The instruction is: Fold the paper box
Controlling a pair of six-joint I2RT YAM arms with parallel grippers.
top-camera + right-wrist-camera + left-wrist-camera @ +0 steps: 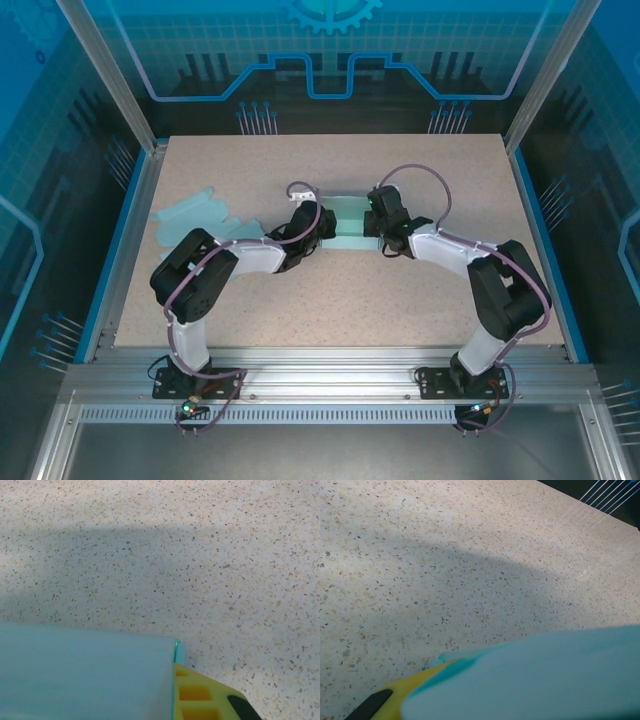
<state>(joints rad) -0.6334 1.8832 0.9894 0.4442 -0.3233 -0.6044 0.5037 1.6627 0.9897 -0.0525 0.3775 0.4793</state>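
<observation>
Closed tight, the right fingers (200,697) pinch the right end of the pale teal paper box (348,222). The left fingers (407,700) touch its left end; paper hides them, so their spread cannot be told. The box lies between them, long axis left to right, both arms bent inward, equally near. Out past the left fingers, a flat sheet (195,220) rests on the table (400,300).

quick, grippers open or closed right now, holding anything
left gripper: cannot tell, its finger is against the box
right gripper: closed, apparently on the box edge
</observation>
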